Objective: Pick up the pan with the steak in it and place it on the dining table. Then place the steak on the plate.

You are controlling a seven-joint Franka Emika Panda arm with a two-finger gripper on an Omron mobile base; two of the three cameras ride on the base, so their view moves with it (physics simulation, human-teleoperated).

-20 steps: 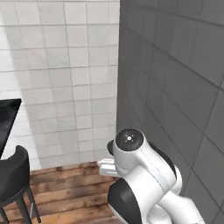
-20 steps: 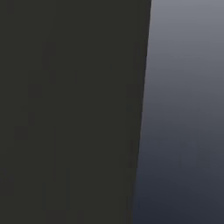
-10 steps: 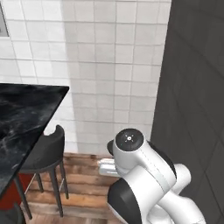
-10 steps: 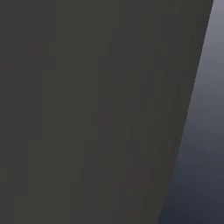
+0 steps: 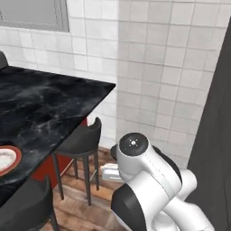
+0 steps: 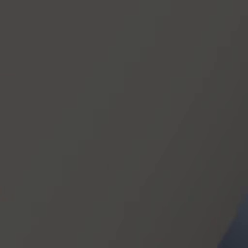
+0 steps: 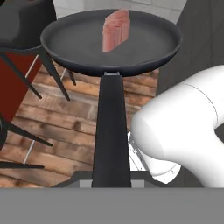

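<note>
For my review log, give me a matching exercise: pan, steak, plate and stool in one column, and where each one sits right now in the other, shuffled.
Things:
1. pan
2. steak
3. plate
4. stool

Places:
A. on the dining table, near its edge
B. on the wooden floor beside the table
C. held by its handle, above the floor
D. inside the pan

Pairs: 1-C, 2-D, 3-A, 4-B

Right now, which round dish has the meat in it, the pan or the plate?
The pan: the steak sits in it. The orange-rimmed plate on the table holds none.
</note>
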